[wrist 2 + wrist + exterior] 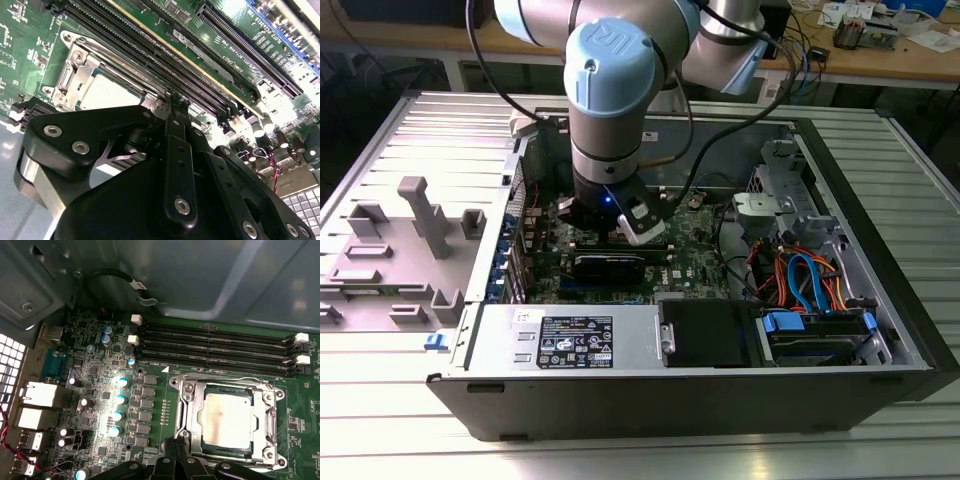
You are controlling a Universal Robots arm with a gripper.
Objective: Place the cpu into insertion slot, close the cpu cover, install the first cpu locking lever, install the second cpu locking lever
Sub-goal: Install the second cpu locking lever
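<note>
Already the cpu [226, 420] sits in the insertion slot [227, 422] at the lower right of the first wrist view, with the cpu cover [189, 412] lying flat around it, framing the silver top. Black memory slots [215, 347] run just above the socket. Seen in the second wrist view, the end effector [172, 102] hovers at the socket's edge, fingers drawn together on nothing. From the exterior view, the arm [608, 110] reaches down into the open computer case [700, 400].
</note>
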